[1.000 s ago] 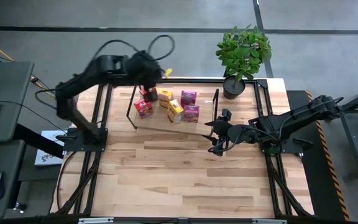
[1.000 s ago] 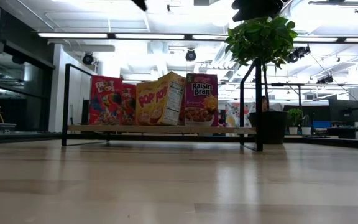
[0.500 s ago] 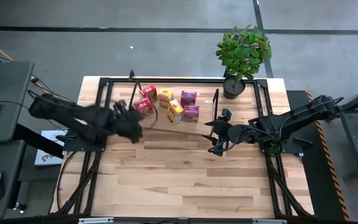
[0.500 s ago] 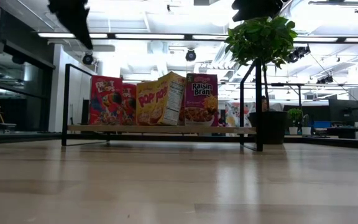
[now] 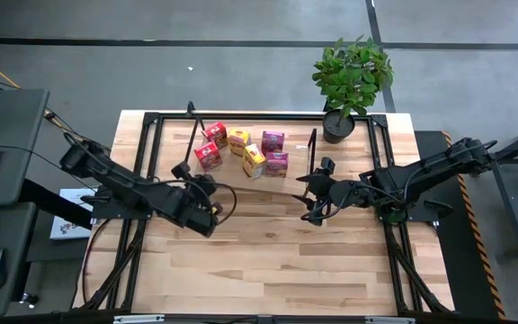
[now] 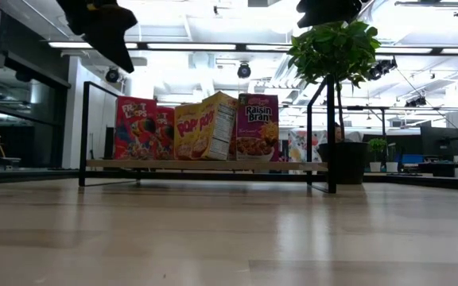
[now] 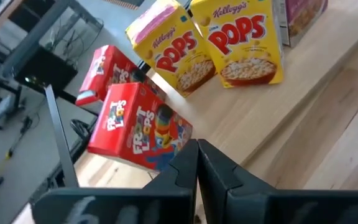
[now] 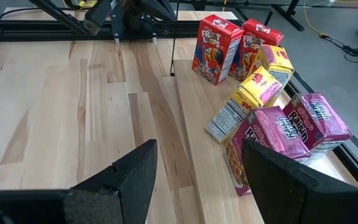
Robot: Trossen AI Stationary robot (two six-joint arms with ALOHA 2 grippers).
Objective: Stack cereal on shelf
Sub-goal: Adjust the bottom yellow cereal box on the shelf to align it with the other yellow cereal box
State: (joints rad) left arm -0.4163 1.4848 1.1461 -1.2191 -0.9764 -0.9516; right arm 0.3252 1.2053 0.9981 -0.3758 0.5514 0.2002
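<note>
Six small cereal boxes stand on the shelf board (image 5: 241,177), which has black wire end frames: two red (image 5: 208,156) (image 5: 217,135), two yellow (image 5: 254,160) (image 5: 239,141), two magenta (image 5: 277,164) (image 5: 272,141). They also show in the low view (image 6: 205,127). My left gripper (image 5: 203,186) is shut and empty, just near of the red boxes (image 7: 138,127), its fingers (image 7: 196,168) pointing at them. My right gripper (image 5: 306,198) hangs open and empty at the shelf's right end; its fingers (image 8: 135,171) are spread wide.
A potted plant (image 5: 349,76) stands at the far right corner behind the shelf. Black frame rails (image 5: 142,180) run along the table's left and right sides. Bare wooden tabletop (image 5: 259,261) lies near of both grippers.
My left arm has swung from high above the red boxes down and toward the table's near edge. Its gripper now hangs well above the table, just near of the shelf. The boxes stand as before.
</note>
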